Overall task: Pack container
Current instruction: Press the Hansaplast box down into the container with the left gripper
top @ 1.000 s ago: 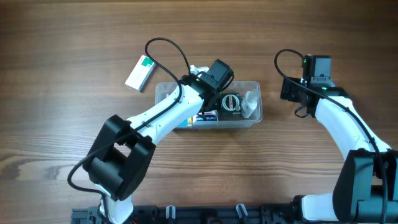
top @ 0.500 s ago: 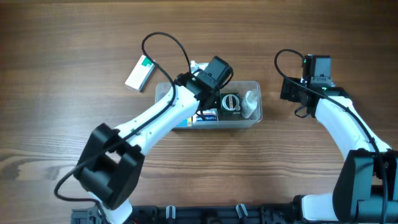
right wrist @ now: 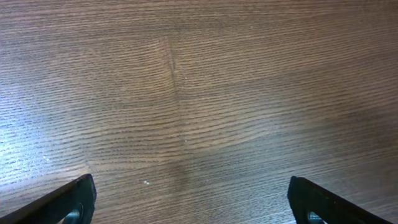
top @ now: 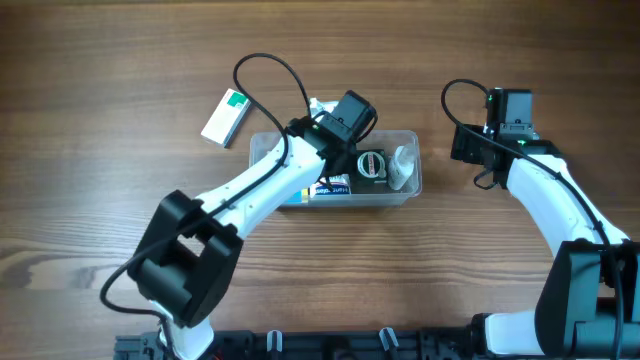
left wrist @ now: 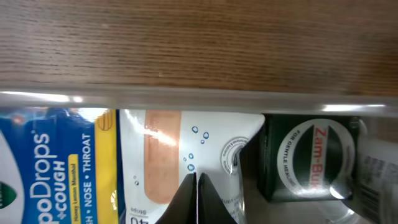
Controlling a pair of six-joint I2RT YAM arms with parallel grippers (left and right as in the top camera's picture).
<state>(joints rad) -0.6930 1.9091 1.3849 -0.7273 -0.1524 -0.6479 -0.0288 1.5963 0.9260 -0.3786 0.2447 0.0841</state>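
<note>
- Left gripper (left wrist: 196, 186): in the left wrist view its two dark fingers are pressed tip to tip with only a hairline between them and nothing seen held. They are poised over the contents of the tub. From overhead the fingers are hidden under the arm's black wrist camera.
- Right gripper (right wrist: 191, 198): only the two fingertips enter at the lower corners of the right wrist view, spread wide over bare wooden table (right wrist: 186, 93). It is well apart from the tub.
- Clear plastic rectangular tub (top: 385, 197): lies lengthwise at mid-table. Its left half is largely covered by the left arm.
- Blue-and-yellow carton (left wrist: 56, 168): inside the tub and cut off at the left and lower edges. It reads "poDrops +COUGH" and "NOSE · THROAT".
- White carton picturing a flesh-coloured plaster (left wrist: 165, 152): just beside the blue-and-yellow carton, its lower part blocked by the fingers. Its small print is illegible.
- Square dark green box (left wrist: 311, 155): lettering "Zam-Bu", the rest lost in glare.
- Small clear bottle (top: 403, 168): at the tub's right end, blurred.
- Green-and-white small box (top: 225, 115): on the table outside the tub's far left corner. Its writing is too small to read.
</note>
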